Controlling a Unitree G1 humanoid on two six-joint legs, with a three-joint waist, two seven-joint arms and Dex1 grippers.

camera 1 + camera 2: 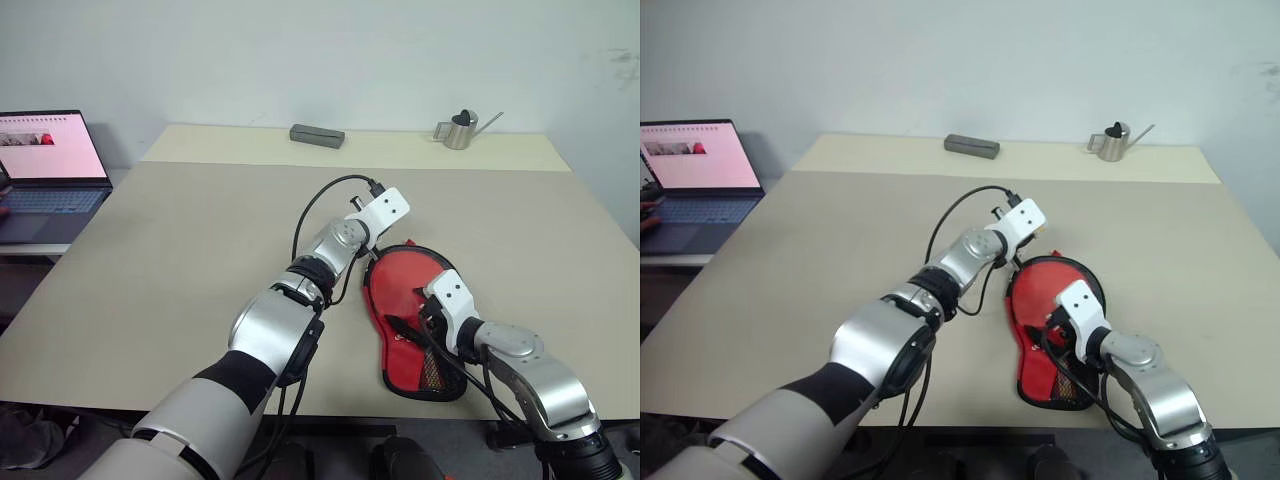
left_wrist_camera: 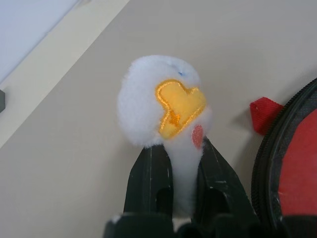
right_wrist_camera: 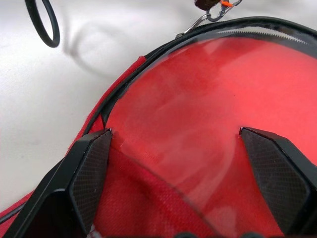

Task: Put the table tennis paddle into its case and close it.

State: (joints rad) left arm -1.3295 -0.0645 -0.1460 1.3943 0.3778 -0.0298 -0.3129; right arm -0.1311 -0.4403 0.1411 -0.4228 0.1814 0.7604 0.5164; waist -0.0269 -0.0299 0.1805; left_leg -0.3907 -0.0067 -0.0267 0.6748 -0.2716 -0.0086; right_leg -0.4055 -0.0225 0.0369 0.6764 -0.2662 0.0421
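Paddle (image 3: pixel 208 114) lay inside the case (image 1: pixel 400 345), its red face showing through the clear plastic window directly ahead of my right gripper (image 3: pixel 188 163), whose fingers stood spread wide above it, holding nothing. My left gripper (image 2: pixel 176 183) pinched the white-yellow charm (image 2: pixel 163 101) on the zipper, just beside the case's round end. Insertion looked done; zipping shut remained, by my judgement barely begun.
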